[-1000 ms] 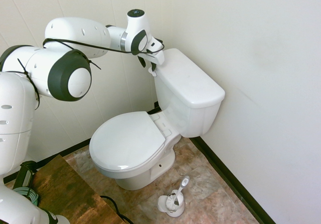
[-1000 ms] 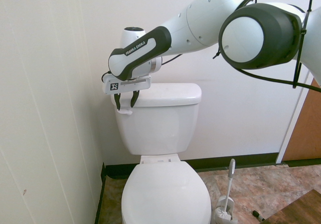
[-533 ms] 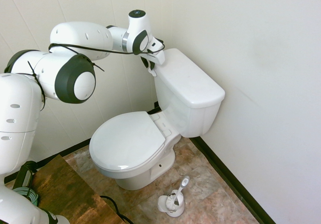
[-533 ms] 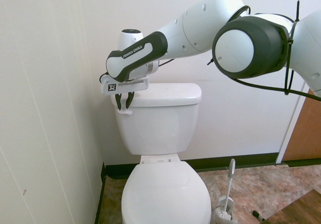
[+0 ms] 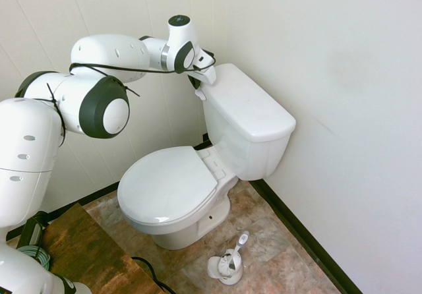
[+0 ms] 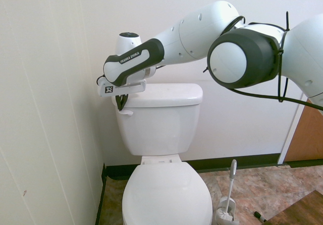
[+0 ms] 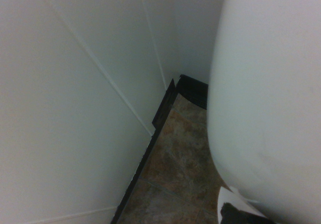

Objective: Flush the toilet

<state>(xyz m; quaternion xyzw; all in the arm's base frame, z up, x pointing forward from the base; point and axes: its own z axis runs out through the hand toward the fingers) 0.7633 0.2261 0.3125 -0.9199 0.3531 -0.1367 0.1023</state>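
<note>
The glossy white toilet stands in the corner, its oval seat lid [image 5: 168,185] down and its boxy tank [image 5: 247,122] against the wall. The small white flush lever [image 6: 125,112] juts from the tank's front near the side wall, also seen as the lever [image 5: 200,95]. My gripper [image 6: 121,105] hangs straight over that lever, fingers drawn close together, tips just above it or barely touching; I cannot tell which. In the other exterior view the gripper [image 5: 196,86] sits at the tank's upper corner. The wrist view shows the tank's side [image 7: 266,98], the walls and the floor.
The side wall [image 6: 50,109] stands close beside the gripper. A white toilet brush in its holder [image 5: 229,261] stands on the floor in front of the bowl. A brown wooden surface [image 5: 79,254] lies beside the arm's base.
My gripper has sunk slightly and shifted toward the side wall. Its fingers, spread around the lever a second ago, have come together.
</note>
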